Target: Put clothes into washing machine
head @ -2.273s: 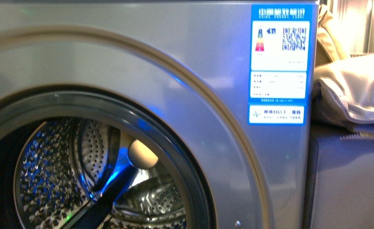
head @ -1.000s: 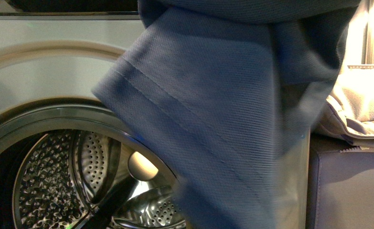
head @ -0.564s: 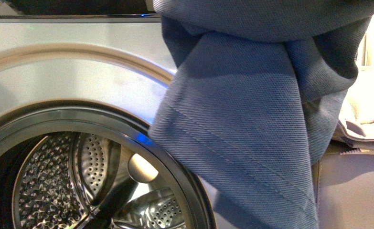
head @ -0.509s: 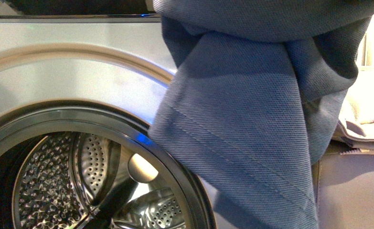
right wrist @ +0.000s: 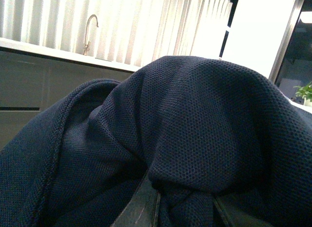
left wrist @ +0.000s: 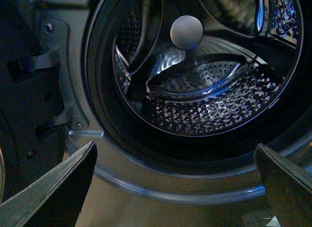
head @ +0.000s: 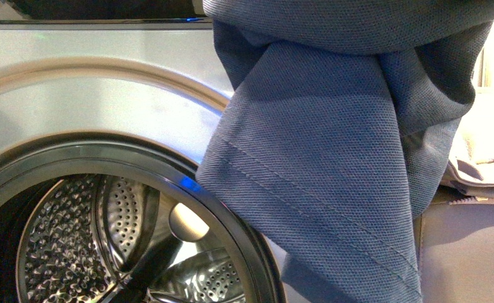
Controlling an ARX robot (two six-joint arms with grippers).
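**A:** Mid-load at the washing machine [head: 105, 95]: our right hand [right wrist: 183, 207] is clenched on the clothes [head: 332, 158]. The dark blue knit is bunched over the hand and hangs before the machine's front, at the right edge of the open porthole [head: 187, 170].

**B:** And our left hand [left wrist: 175, 145]?

**A:** Spread wide and holding nothing. It sits low before the opening and looks straight into the perforated drum [left wrist: 209, 95]. No part of the garment is inside yet.

**B:** What do we fear from here?

**A:** First, a bad drop. The stitched hem [head: 307, 189] hangs over the front panel, beside the opening rather than over it. If we let go here, we judge the garment slides down the panel and lands outside the machine.

**B:** And if we carry it across?

**A:** The trailing hem may drag on the dark rim and lodge there, half in and half out. It could also drape over our left hand's open fingers [left wrist: 63, 188], which we judge lie in its path.

**B:** Anything else?

**A:** The cloth fills most of the right half of the front view, so we would aim largely by the left wrist view. The cream padded fabric [head: 484, 158] lies just beside the machine's right edge. A wide swing might brush it.
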